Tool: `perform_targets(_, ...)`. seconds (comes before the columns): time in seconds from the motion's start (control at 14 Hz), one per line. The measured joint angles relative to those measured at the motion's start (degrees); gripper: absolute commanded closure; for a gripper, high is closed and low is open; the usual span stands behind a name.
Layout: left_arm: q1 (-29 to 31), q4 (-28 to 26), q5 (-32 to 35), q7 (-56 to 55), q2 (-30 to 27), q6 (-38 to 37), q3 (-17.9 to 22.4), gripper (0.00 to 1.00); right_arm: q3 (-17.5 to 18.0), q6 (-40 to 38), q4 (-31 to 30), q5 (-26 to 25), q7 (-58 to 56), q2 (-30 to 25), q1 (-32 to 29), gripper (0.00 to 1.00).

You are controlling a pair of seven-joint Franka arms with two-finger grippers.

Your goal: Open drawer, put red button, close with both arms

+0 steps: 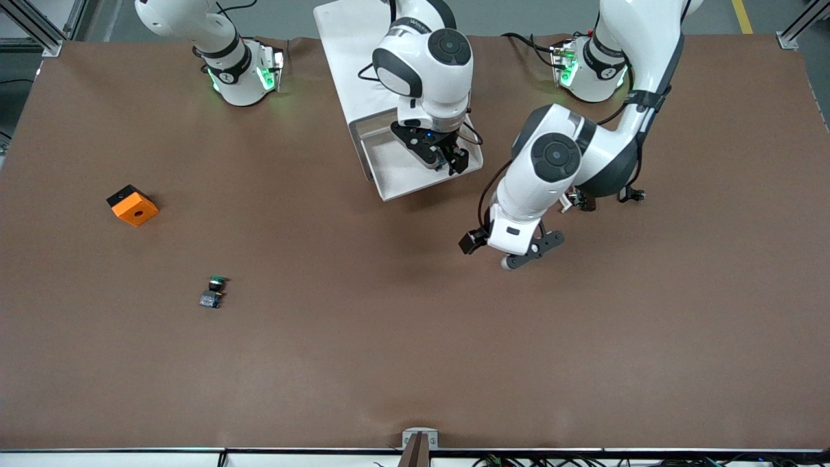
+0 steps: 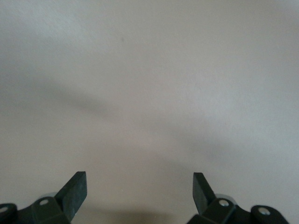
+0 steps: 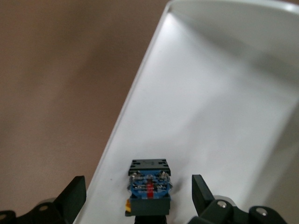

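While right gripper (image 3: 139,196) open over button (image 3: 149,191) in drawer (image 1: 389,181), left gripper (image 2: 139,193) open over table: risk of knocking button when lifting, or jamming drawer.

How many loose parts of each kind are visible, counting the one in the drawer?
Push buttons: 2, the red button lying in the drawer and the green-capped button on the table.
Orange blocks: 1, the orange block.
Total: 3.
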Motion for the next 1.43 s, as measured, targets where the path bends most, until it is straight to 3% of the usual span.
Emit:
perform_targets(0.36, -3.2, -1.3, 0.0, -0.1, 0.2, 0.0, 0.0, 0.0, -1.2, -6.5, 1.1, -0.2, -19.3, -3.0, -3.2, 0.0)
perform_targets(0.72, -5.3, -2.0, 0.0, -1.5, 1.5, 0.0, -0.1, 0.0, -1.5, -13.5, 1.3, -0.2, -39.6, -7.7, -11.6, 0.0)
perform_targets(1.15, -7.3, -2.4, -0.5, -2.9, 3.1, -1.7, -2.3, 0.0, -1.7, -19.7, 1.5, -0.2, -67.0, -13.1, -27.1, 0.0)
perform_targets(1.43, -7.3, -2.4, -5.6, -3.0, 3.1, -3.1, -3.8, 0.0, -1.8, -25.2, 2.9, -0.2, -84.4, -14.8, -39.2, 0.0)
